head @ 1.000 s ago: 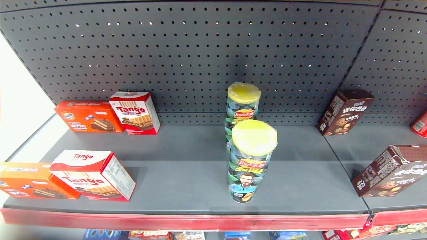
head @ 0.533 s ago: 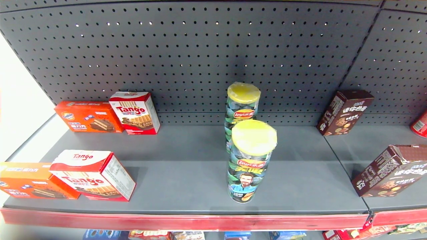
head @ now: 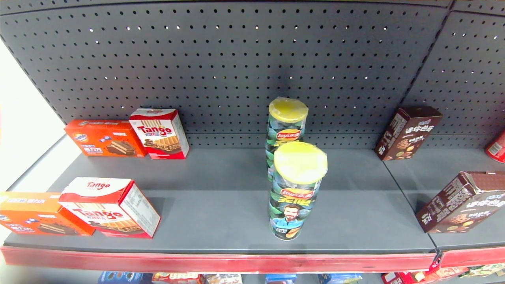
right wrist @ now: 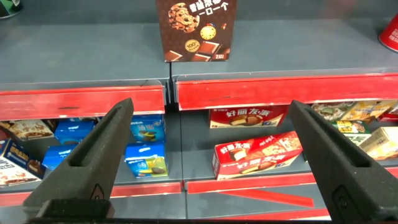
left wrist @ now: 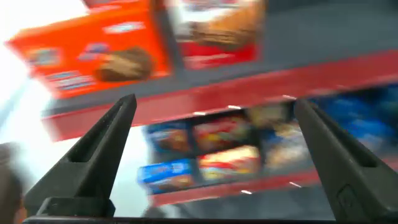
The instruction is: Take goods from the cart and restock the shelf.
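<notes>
Boxes fill the left end of the shelf [head: 221, 213]: the back orange box [head: 103, 138] sits beside the back wafer box [head: 159, 133] against the pegboard [head: 221, 67], and the front orange box [head: 35, 213] touches the front wafer box [head: 110, 207] at the lip. Past a wide bare stretch, right of centre, the back can [head: 287, 122] stands with the front can [head: 298, 189] just ahead of it, both upright with yellow lids on. After another gap, the next bay holds a back brown box [head: 407, 133], a front brown box [head: 459, 202] and a red can [head: 498, 148] at the far edge. The left gripper [left wrist: 214, 102] hangs low before the shelf's left end, fingers spread wide with nothing between them. The right gripper [right wrist: 212, 104] faces the brown-box bay and the lower shelves [right wrist: 242, 152], likewise apart and empty. I'd call this an early stage: each kind is only two deep, with much bare board between. With both pincers empty, the next item must come from the cart, so most restocking seems left.
</notes>
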Robot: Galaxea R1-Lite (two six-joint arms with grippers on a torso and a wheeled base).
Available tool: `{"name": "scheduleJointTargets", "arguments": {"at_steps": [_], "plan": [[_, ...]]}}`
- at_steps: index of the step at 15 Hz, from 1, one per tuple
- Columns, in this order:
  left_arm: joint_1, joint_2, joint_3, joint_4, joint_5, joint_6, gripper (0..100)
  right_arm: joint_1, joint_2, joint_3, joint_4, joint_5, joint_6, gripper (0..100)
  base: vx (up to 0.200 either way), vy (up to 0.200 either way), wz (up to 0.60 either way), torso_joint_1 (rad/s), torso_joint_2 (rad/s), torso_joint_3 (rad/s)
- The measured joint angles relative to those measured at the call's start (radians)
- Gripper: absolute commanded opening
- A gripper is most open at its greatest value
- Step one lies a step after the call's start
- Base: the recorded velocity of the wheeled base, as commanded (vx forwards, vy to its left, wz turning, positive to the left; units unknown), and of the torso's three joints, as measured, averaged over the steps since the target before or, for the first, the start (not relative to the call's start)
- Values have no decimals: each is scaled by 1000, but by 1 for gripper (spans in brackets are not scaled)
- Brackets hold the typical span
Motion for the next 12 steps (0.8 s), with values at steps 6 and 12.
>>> {"name": "scheduleJointTargets", "arguments": {"at_steps": [6, 12], "plan": [[-3, 0, 16, -10, -197, -74, 100, 0, 0, 0, 0, 0, 0, 100, 0, 0, 0, 0, 0, 0], [1, 0, 14, -10, -27, -23, 100, 0, 0, 0, 0, 0, 0, 100, 0, 0, 0, 0, 0, 0]]}}
